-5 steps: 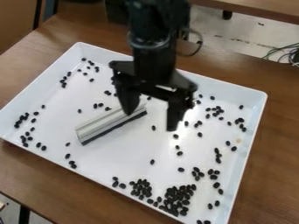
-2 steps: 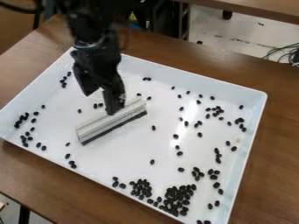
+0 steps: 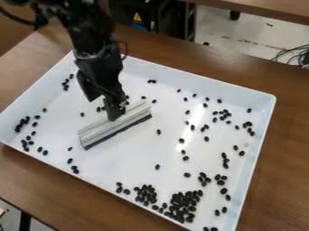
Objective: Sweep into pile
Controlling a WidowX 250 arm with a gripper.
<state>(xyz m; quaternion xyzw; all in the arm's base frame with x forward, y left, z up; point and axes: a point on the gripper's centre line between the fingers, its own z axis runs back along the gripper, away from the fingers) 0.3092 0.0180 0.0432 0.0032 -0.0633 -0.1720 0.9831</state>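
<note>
Inward from the left edge of the rectangular white tray lies a pale, ridged, dark-edged bar; the black two-finger gripper is at its far side, fingers apart. Straddle the narrow width squarely before closing.

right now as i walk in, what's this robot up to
A black robot arm has its open end effector at a pale sweeping tool lying in a white tray. Small dark beans are scattered around the tray, thickest near the lower edge. They are not yet in one pile.
</note>
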